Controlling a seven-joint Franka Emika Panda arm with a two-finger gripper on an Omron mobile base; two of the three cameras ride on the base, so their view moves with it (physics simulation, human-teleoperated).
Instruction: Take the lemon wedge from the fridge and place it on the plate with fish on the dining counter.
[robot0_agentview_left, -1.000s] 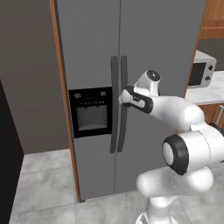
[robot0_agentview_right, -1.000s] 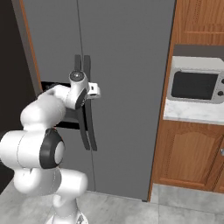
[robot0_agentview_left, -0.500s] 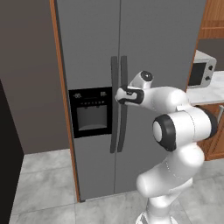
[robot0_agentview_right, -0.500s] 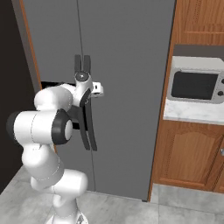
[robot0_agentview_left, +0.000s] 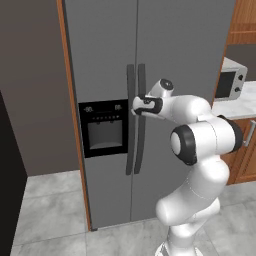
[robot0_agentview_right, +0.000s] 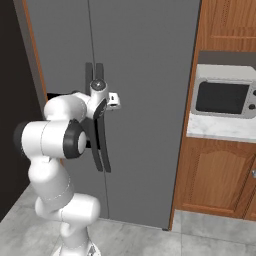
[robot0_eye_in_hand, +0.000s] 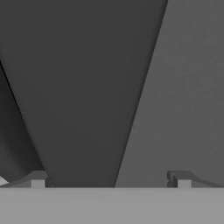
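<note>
The fridge (robot0_agentview_left: 175, 60) is a tall grey two-door unit and both doors are shut, so the lemon wedge is hidden. Two long dark curved handles (robot0_agentview_left: 141, 135) run down the middle seam. My gripper (robot0_agentview_left: 137, 105) is right at these handles at about mid height, also seen from the other side as the gripper (robot0_agentview_right: 101, 106). In the hand view the gripper (robot0_eye_in_hand: 109, 181) is open, and a dark handle (robot0_eye_in_hand: 87, 87) runs between the two fingertips (robot0_eye_in_hand: 37, 179) with grey door (robot0_eye_in_hand: 188, 87) beside it. The plate with fish and the dining counter are out of view.
A black dispenser panel (robot0_agentview_left: 104, 127) sits in the left door. To the right of the fridge a microwave (robot0_agentview_right: 222, 97) stands on a marble wall counter (robot0_agentview_right: 220, 131) over wood cabinets (robot0_agentview_right: 215, 175). A dark wall (robot0_agentview_left: 30, 100) flanks the left side. Grey tiled floor (robot0_agentview_left: 45, 210) lies below.
The hand has moved a little left, closer onto the fridge handles, and the elbow has folded up nearer the door. The jaws have stayed wide and the doors shut.
</note>
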